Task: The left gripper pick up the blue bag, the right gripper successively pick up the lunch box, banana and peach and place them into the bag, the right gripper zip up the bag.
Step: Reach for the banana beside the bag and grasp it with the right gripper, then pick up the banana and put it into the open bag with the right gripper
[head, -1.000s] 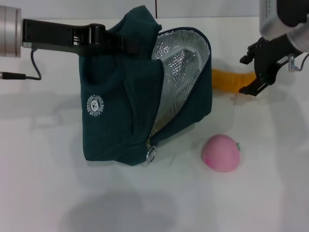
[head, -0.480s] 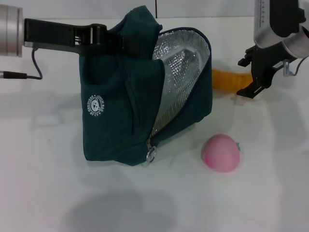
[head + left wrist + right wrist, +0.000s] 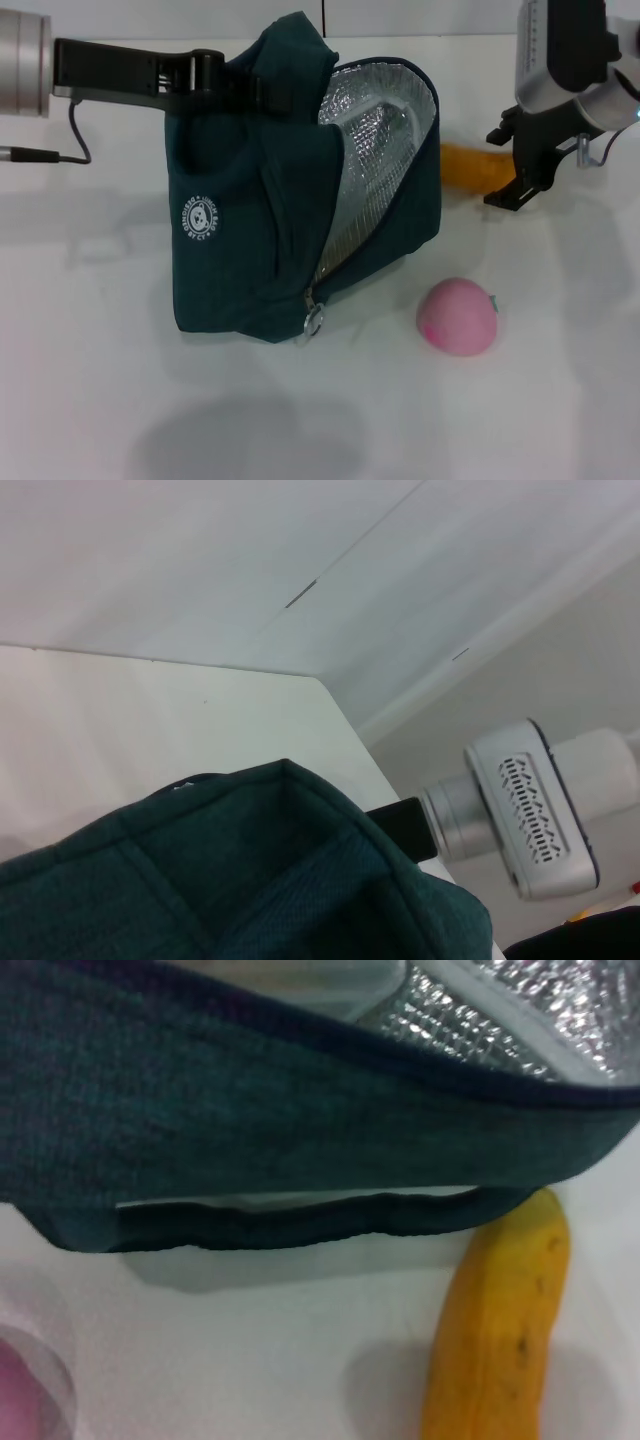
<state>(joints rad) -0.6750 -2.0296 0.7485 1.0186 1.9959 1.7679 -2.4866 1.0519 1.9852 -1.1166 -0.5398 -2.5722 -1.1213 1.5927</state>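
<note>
Right tool (image 3: 517, 168) hangs over the far right part of the surface (image 3: 120, 400), fingers parted and empty, pointing down at the outer end of the banana (image 3: 474, 166). Banana lies flat just beside and under the fingers, its other end hidden behind the bag (image 3: 250, 240); whether a finger already touches it cannot be told. Right wrist view shows the banana (image 3: 497, 1325) lengthwise, one tip close to the bag's handle loop (image 3: 300, 1222), which lies on the surface between bag and fruit.

Left tool (image 3: 215, 80) reaches in from the left and is clamped on the bag's top edge, holding it upright with the mouth open toward the right, foil lining exposed. A pale rounded shape sits inside the lining, probably the box (image 3: 365, 150), so that step looks done.

Progress, judged: bag held, box in; banana pick in hand; peach and zipping left. Peach (image 3: 457, 316) rests on the surface near the bag's lower right corner, well apart from the right tool. Zip pull (image 3: 313, 322) hangs at the bag's lower front, zip open.
</note>
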